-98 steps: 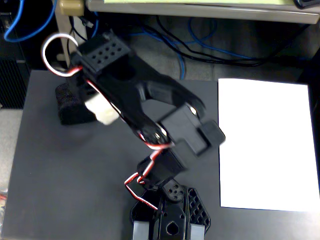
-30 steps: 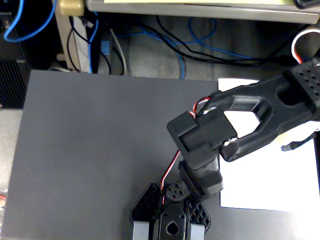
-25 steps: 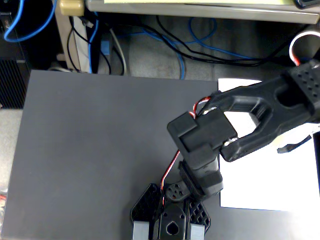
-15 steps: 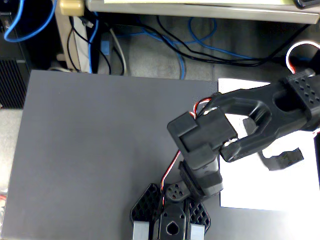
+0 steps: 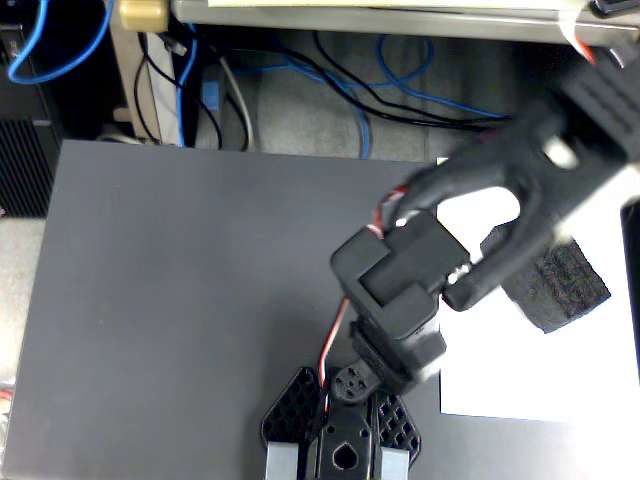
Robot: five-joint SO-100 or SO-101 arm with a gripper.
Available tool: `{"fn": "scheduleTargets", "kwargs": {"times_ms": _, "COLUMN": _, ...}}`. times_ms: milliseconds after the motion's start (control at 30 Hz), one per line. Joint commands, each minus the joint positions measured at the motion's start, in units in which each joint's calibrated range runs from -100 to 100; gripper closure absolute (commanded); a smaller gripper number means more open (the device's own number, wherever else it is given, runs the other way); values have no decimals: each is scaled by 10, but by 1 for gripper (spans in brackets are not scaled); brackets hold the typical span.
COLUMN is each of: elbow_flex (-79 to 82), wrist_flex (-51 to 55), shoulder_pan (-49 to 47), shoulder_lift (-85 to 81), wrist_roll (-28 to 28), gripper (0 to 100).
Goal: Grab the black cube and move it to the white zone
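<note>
The black cube (image 5: 562,284), a rough foam block, lies on the white zone (image 5: 520,370), a paper sheet at the right side of the dark grey tabletop in the fixed view. It lies near the sheet's middle. The black arm rises from its base (image 5: 340,440) at the bottom centre and reaches up and right, blurred and close to the camera. Its gripper end (image 5: 600,115) is at the upper right, above and apart from the cube, partly cut off by the frame edge. The fingers cannot be made out. Part of the arm covers the cube's left edge.
The dark grey tabletop (image 5: 190,300) spreads to the left of the arm. Behind the table's far edge, blue and black cables (image 5: 360,95) lie on the floor under a pale desk edge (image 5: 380,15). A dark case (image 5: 25,160) stands at far left.
</note>
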Motion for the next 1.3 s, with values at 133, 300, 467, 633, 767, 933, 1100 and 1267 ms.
{"fn": "scheduleTargets", "kwargs": {"times_ms": 133, "elbow_flex": -108, "wrist_flex": 2, "shoulder_pan": -237, "shoulder_lift": -16, "wrist_roll": -119, "gripper": 57}}
{"fn": "scheduleTargets", "kwargs": {"times_ms": 300, "elbow_flex": -101, "wrist_flex": -74, "shoulder_pan": -357, "shoulder_lift": -6, "wrist_roll": -185, "gripper": 57}}
{"fn": "scheduleTargets", "kwargs": {"times_ms": 467, "elbow_flex": 84, "wrist_flex": -210, "shoulder_pan": -397, "shoulder_lift": -15, "wrist_roll": -198, "gripper": 78}}
{"fn": "scheduleTargets", "kwargs": {"times_ms": 633, "elbow_flex": 91, "wrist_flex": -210, "shoulder_pan": -458, "shoulder_lift": -16, "wrist_roll": -198, "gripper": 99}}
{"fn": "scheduleTargets", "kwargs": {"times_ms": 767, "elbow_flex": 112, "wrist_flex": -209, "shoulder_pan": -469, "shoulder_lift": -96, "wrist_roll": -199, "gripper": 99}}
{"fn": "scheduleTargets", "kwargs": {"times_ms": 933, "elbow_flex": 229, "wrist_flex": -212, "shoulder_pan": -464, "shoulder_lift": -335, "wrist_roll": -199, "gripper": 99}}
{"fn": "scheduleTargets", "kwargs": {"times_ms": 1100, "elbow_flex": 340, "wrist_flex": -218, "shoulder_pan": -407, "shoulder_lift": -534, "wrist_roll": -195, "gripper": 99}}
{"fn": "scheduleTargets", "kwargs": {"times_ms": 1267, "elbow_flex": 494, "wrist_flex": -284, "shoulder_pan": -408, "shoulder_lift": -650, "wrist_roll": -179, "gripper": 99}}
